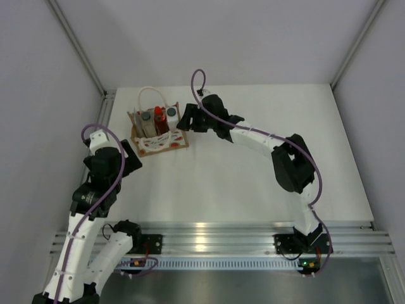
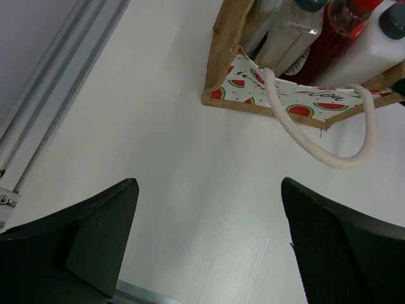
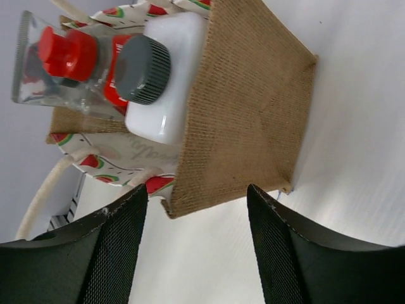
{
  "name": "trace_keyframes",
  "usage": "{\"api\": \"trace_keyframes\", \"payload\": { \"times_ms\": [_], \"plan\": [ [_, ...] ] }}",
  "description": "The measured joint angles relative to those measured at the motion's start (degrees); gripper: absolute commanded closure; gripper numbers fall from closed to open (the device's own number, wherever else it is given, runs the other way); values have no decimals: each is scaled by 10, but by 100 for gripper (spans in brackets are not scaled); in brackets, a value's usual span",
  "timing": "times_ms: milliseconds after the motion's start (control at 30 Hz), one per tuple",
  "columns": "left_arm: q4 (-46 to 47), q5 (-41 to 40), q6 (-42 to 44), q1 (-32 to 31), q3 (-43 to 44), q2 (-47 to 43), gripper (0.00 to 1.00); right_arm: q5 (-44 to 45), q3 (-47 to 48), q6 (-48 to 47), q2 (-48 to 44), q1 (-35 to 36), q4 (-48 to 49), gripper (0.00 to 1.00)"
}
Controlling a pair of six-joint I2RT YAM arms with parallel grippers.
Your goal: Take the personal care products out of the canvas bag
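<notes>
Our right gripper [image 3: 196, 197] and left gripper [image 2: 209, 185] stood open, the right just beside the canvas bag [image 3: 247, 107]. We judged it should clear the rim and pinch the white bottle [image 3: 166, 76], seemingly packed tight.

The canvas bag [image 1: 166, 144] stands toward the far left of the white table [image 1: 253, 183], its red-and-white patterned side facing the arms and a white rope handle [image 1: 152, 92] arching up behind it. Inside it a red bottle [image 1: 159, 118] with a red cap stands upright between a clear, greyish bottle on the left [image 1: 147, 121] and a white bottle on the right [image 1: 171, 114], both dark-capped. The right arm stretches across the table so that the right gripper [image 1: 185, 120] sits just beside the bag's right side, while the left gripper [image 1: 131, 157] hangs near the bag's front left corner, apart from it.
</notes>
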Motion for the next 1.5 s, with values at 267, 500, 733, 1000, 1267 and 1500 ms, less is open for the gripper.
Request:
{"api": "trace_keyframes", "payload": {
  "times_ms": [267,500,733,1000,1267,1500],
  "plan": [
    [0,0,2,0,0,7,1,3,0,-7,21,-1,-2,45],
    [0,1,2,0,0,7,1,-4,4,-7,23,-2,0,52],
    [1,3,4,0,0,16,1,-23,16,-6,28,-9,-5,46],
    [2,9,5,0,0,21,1,-12,40,-4,31,-21,-16,49],
    [2,10,4,0,0,9,1,-17,56,-8,50,-23,-20,51],
    [2,10,4,0,0,8,1,-6,63,-36,50,-17,-32,56]
  ]
}}
